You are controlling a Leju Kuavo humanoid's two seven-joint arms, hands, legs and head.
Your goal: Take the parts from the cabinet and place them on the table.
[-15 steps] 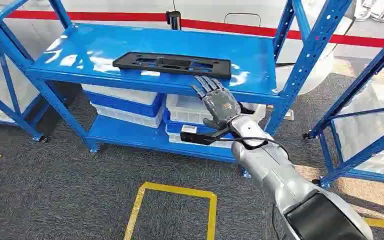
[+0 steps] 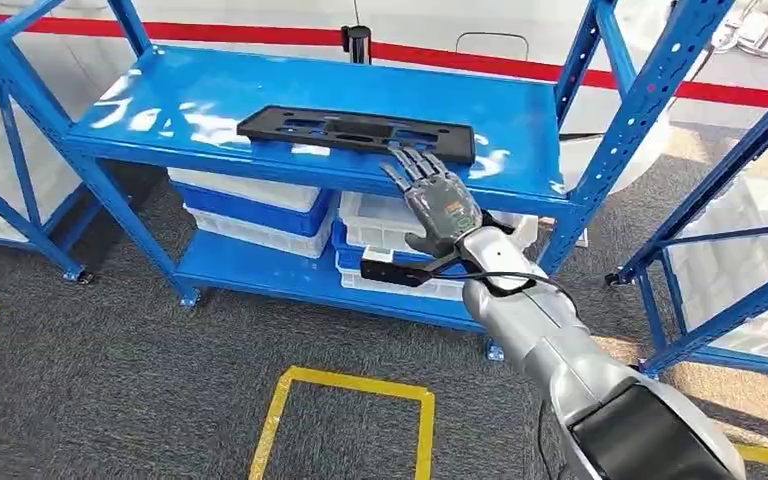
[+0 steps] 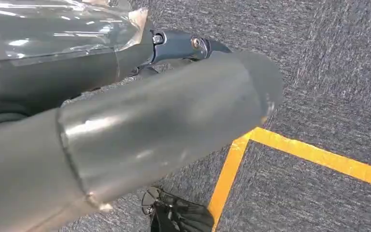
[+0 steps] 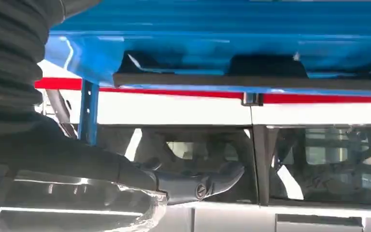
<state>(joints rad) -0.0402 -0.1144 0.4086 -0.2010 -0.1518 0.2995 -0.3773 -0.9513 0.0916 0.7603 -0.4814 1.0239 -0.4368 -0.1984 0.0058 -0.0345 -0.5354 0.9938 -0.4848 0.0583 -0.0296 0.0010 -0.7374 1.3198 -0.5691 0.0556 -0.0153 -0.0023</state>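
We've got our right hand (image 2: 438, 203) empty, fingers spread, just short of the black plate (image 2: 356, 131). It looks stiff, flat and light; we'd pinch its near long edge.

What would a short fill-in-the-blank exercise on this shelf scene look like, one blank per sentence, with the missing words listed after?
1. The black part lies flat on the ____ shelf of the blue rack.
2. The hand reaching toward the part is the robot's ____ one.
3. The bins on the lower shelf are white and ____.
4. The lines on the grey carpet are ____.

Missing words: top; right; blue; yellow
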